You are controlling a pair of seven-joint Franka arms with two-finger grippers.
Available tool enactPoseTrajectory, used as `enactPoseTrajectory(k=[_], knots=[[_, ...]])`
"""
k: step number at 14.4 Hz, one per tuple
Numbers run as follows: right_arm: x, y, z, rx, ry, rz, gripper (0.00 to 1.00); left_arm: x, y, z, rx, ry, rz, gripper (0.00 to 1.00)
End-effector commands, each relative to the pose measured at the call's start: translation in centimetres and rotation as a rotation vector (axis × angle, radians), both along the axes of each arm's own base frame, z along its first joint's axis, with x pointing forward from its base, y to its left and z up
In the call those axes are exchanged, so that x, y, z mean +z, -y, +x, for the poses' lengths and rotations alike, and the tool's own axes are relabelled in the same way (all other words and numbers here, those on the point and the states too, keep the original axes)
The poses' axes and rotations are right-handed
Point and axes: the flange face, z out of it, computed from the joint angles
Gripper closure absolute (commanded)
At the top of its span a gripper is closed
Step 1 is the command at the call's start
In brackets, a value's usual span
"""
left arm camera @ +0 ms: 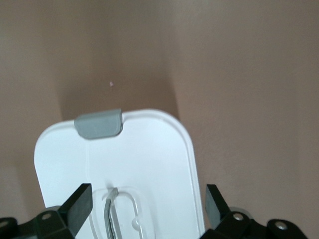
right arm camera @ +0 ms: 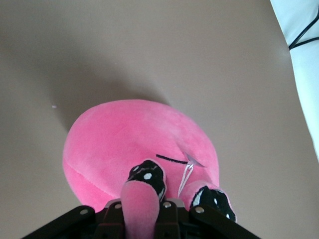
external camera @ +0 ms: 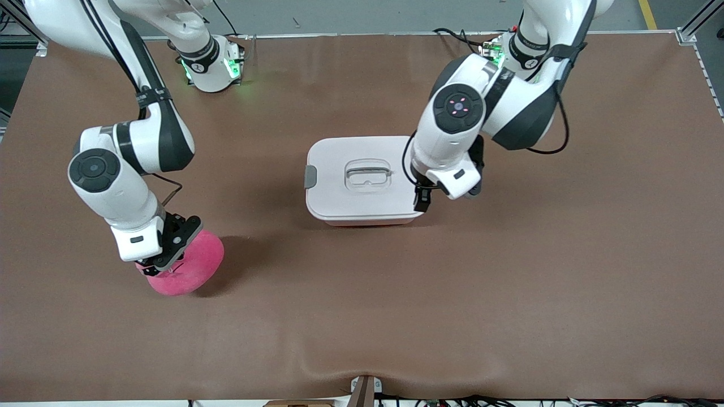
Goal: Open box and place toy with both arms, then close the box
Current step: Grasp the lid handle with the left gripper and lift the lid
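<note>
From my station I see the box [external camera: 362,181] sitting shut near the middle of the table [external camera: 362,316], its white lid [external camera: 339,195] seated and the grey latch [external camera: 310,176] at its nine o'clock end down. The left gripper [external camera: 444,195] hovers over the three o'clock end of the lid with its fingers spread wide and nothing between them; its wrist view looks along the lid past the recessed handle [left arm camera: 122,214]. The toy [external camera: 189,265] is held above the table at about eight o'clock from the box, nearer to the front camera and toward the right arm's end. The right gripper [external camera: 164,257] is clenched on it, pinching a fold of pink plush near the dark eyes. I judge the toy light, soft and squashy, so a pinch on a bulge should hold, though it may sag or swing when carried. The box looks stiff and smooth; I would take the lid by its latches or handle, as the flat top offers no grip.
</note>
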Motion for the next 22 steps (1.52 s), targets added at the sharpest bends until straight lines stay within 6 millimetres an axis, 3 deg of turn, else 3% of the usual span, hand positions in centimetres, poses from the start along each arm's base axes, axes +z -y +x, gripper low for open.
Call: enactPoseTrajectory(k=[1,4,10,14,17,19,22], knots=[[3.1,-1.2,0.1,0.055,-0.013,-0.087,1.00,-1.5,2.7,-0.5,0.039,0.005,0.004,0.00],[5.9,-2.0,-0.1,0.111,-0.076,-0.141,1.00,-3.1,5.7,-1.7,0.077,0.017,0.003,0.00],[8.8,-2.2,-0.9,0.234,-0.123,-0.172,1.00,-6.2,8.6,-4.1,0.090,-0.008,0.043,0.00],[11.3,-1.2,-2.3,0.350,-0.186,-0.194,1.00,-7.5,10.0,-4.9,0.153,0.002,0.042,0.00],[15.6,-2.8,-5.0,0.382,-0.186,-0.207,1.00,-8.6,10.7,-5.6,0.175,-0.002,0.056,0.00],[15.6,-3.4,-5.3,0.391,-0.184,-0.207,1.00,-9.1,11.1,-5.9,0.175,-0.004,0.062,0.01],[15.3,-4.6,-5.7,0.450,-0.204,-0.207,1.00,-9.1,11.3,-6.2,0.161,0.009,0.068,0.33]])
